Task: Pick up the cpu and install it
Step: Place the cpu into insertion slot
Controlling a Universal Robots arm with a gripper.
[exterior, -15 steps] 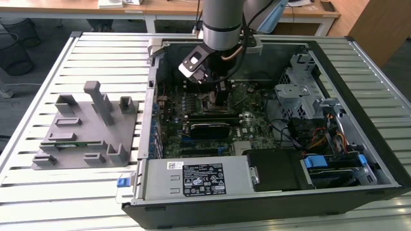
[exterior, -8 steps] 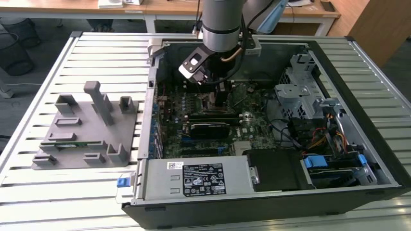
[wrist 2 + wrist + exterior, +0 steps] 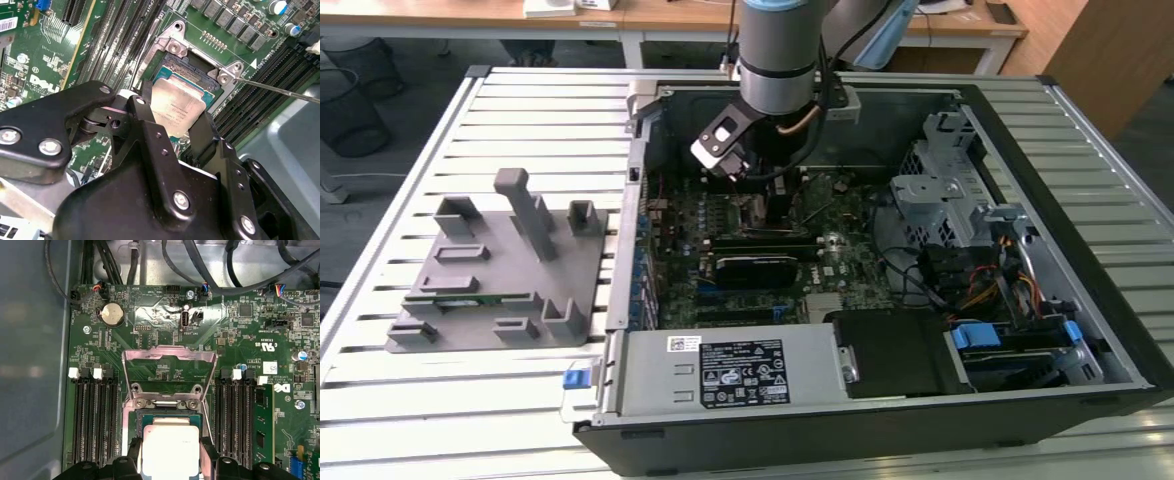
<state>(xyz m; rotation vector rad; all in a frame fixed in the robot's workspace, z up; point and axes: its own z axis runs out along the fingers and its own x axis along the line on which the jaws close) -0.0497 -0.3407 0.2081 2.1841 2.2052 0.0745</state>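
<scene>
1. I see the slatted white table (image 3: pixel 520 100) under everything.
2. The open computer case (image 3: pixel 854 440) lies on its side on the table, toward the exterior view's right.
3. My arm (image 3: pixel 781 50) reaches down into the case near its far wall.
4. The grey plastic fixture (image 3: pixel 494 270) stands on the table just beside the case, on the exterior view's left, well apart from the arm.
5. The green motherboard (image 3: pixel 240 335) covers the case floor under the wrist.
6. The gripper (image 3: pixel 172 112) hangs right over the socket. Its two black fingers (image 3: pixel 145 107) are clenched on opposite edges of the cpu.
7. The metal socket frame (image 3: pixel 175 47) is open, with its load plate (image 3: pixel 170 352) tipped back and its thin lever (image 3: pixel 280 90) swung out to one side.
8. In both wrist views the cpu (image 3: pixel 170 445) sits silvery top up within the frame's opening. I cannot tell whether it is fully seated.
9. A coin battery (image 3: pixel 112 315) sits on the board beyond the load plate.
</scene>
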